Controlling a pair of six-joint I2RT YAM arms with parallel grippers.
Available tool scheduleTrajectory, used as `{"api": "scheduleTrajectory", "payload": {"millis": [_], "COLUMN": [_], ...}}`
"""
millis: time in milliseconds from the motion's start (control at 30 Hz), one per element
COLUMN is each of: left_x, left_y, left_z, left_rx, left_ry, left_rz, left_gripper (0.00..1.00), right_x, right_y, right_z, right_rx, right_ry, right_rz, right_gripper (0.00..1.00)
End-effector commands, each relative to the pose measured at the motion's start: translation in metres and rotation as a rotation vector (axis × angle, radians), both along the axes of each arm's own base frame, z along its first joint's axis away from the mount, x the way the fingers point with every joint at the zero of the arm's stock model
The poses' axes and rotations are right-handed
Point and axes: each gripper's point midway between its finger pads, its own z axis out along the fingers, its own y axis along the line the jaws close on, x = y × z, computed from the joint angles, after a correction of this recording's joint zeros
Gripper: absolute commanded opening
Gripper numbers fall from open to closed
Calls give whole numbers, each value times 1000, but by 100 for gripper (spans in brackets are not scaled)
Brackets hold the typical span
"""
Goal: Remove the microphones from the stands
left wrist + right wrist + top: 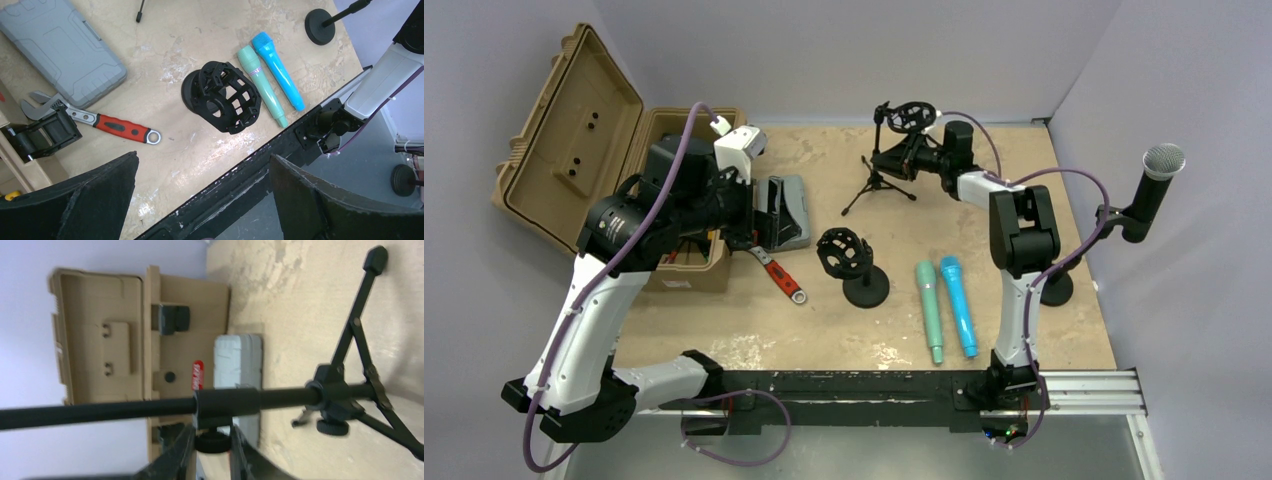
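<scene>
A black microphone with a silver mesh head [1161, 170] sits in the clip of a stand at the far right, whose round base [1054, 290] also shows in the left wrist view [320, 26]. My right gripper [896, 155] is far from it, at the back tripod stand [879, 180]. In the right wrist view its fingers [212, 432] are shut on the black knob [214, 442] under the tripod's pole [150, 407]. My left gripper [769, 215] hangs high over the table's left side, open and empty [204, 157].
A green [930, 310] and a blue [957, 305] toy microphone lie front centre. A black shock mount on a round base [854, 262] stands beside them. A red wrench [779, 275], a grey case [796, 210] and an open tan case [574, 130] are on the left.
</scene>
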Motion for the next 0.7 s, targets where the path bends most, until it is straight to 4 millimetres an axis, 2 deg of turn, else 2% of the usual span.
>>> {"api": "scheduleTrajectory", "payload": {"millis": [0,167,267,367,500,667], "left_x": [1,1,1,0,0,0], "left_y": [-2,-2,-3,-3,-4,-6], "left_z": [5,4,5,5,5,5], "left_rx": [-17,-16,-21,-23,-25,-30], "left_ry": [-19,-17,-16,-16,-13,-9], "left_rz": [0,-3,-5,-8,-9,-16], "left_gripper": [100,100,100,100,100,100], "right_x": [14,18,13,10,11,6], "right_y": [-12,-26,-30,-31,-27,-6], "right_z": [-3,-10,-9,-2,19,47], "right_rx": [-232,-547,-621,-638,-617,-464], "right_ry": [-100,-153,-170,-195,-247,-272], "right_rz": [-53,-105,-118,-129,-136,-72], "right_gripper": [2,2,4,6,10,31]}}
